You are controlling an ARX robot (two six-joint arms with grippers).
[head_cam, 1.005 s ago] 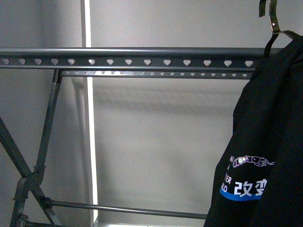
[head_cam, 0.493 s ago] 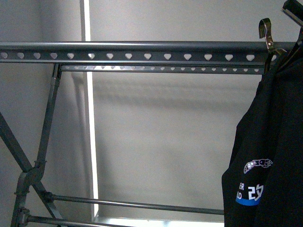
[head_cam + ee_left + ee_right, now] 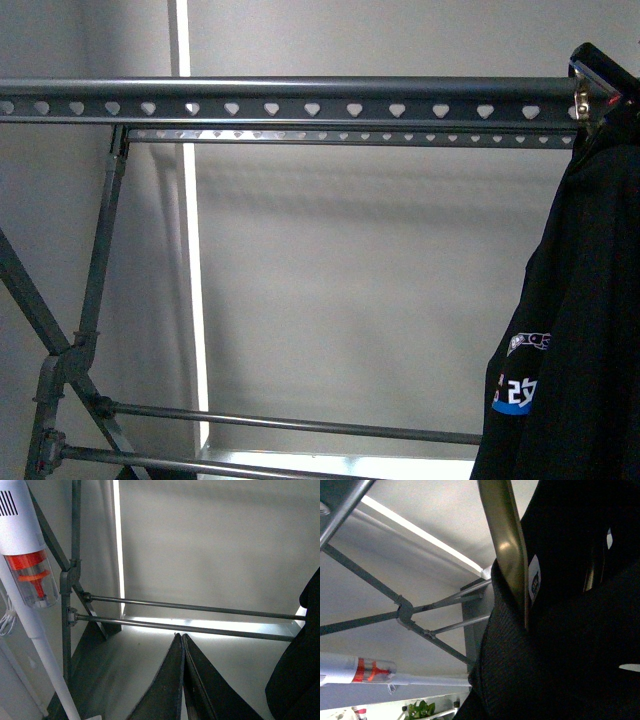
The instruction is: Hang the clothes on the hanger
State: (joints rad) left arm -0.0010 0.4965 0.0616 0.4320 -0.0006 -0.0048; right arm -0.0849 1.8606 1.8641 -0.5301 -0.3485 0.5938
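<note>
The black T-shirt (image 3: 590,300), its chest print apparently reading "改" on blue, was hung at the clothes rack (image 3: 300,100) rail's right end. The left gripper (image 3: 183,647) jaws were pressed together; the right gripper (image 3: 598,72) jaws could not be judged.

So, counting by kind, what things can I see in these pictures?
Clothes rack: 1
Black T-shirt: 1
Metal coat hanger: 1
Stick vacuum cleaner: 1
Green plant: 1
Total: 5
</note>
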